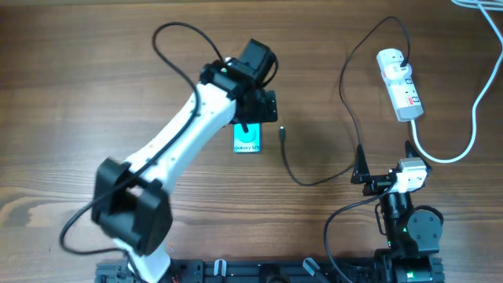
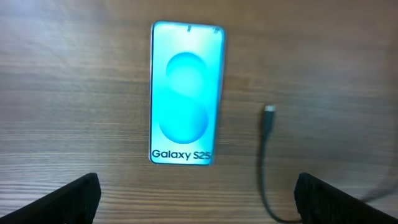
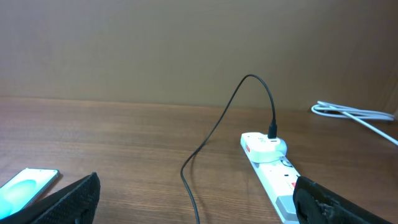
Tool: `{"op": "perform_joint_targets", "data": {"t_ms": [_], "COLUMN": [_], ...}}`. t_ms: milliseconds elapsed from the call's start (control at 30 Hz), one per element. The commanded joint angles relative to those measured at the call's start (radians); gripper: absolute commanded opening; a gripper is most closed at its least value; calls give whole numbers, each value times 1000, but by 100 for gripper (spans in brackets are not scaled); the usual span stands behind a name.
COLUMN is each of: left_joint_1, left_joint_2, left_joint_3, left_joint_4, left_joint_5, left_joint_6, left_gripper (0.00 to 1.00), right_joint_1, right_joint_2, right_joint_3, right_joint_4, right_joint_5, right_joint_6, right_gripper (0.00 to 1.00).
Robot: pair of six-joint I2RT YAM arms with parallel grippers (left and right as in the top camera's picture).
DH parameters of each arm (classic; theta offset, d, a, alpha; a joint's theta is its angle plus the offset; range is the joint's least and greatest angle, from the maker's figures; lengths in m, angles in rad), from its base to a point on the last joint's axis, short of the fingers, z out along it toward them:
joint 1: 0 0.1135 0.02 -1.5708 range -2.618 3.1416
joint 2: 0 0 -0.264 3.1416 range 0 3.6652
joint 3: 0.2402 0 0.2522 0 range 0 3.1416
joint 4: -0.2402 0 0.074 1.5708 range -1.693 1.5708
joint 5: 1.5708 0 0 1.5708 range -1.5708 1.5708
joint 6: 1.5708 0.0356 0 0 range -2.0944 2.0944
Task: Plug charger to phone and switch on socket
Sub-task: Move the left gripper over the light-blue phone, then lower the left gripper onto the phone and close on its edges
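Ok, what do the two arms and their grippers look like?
Left arm: long white link between bulky black joints, a thin black cable looping alongside. Right arm: mostly black, with a small white block near the wrist. Both grippers' fingers are plain black wedges.

overhead top-down, both wrists see phone (image 2: pixel 185 93)

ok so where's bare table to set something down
Bare wood far left of the left arm, and top centre between it and the charger cable. Crowded around the phone and by the socket with its white cord.
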Motion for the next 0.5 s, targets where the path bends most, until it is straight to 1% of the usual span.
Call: {"op": "perform_joint_targets", "data": {"t_ms": [0, 233, 467], "left_joint_1": [-2, -1, 0], "left_joint_2": [93, 144, 161], "left_joint_3": [-14, -14, -14], "left_joint_4": [13, 46, 96], "left_joint_5": [8, 8, 11], "left_joint_6": [-13, -11, 53], "left_gripper": [100, 100, 100], "right_joint_1": [-6, -6, -6], "right_joint_2": [-8, -8, -8], "right_joint_3": [-1, -1, -1], "right_joint_4": [2, 2, 2], "right_joint_5": [-8, -8, -8], "right_joint_6": [4, 4, 4], "right_gripper": [100, 100, 99]}}
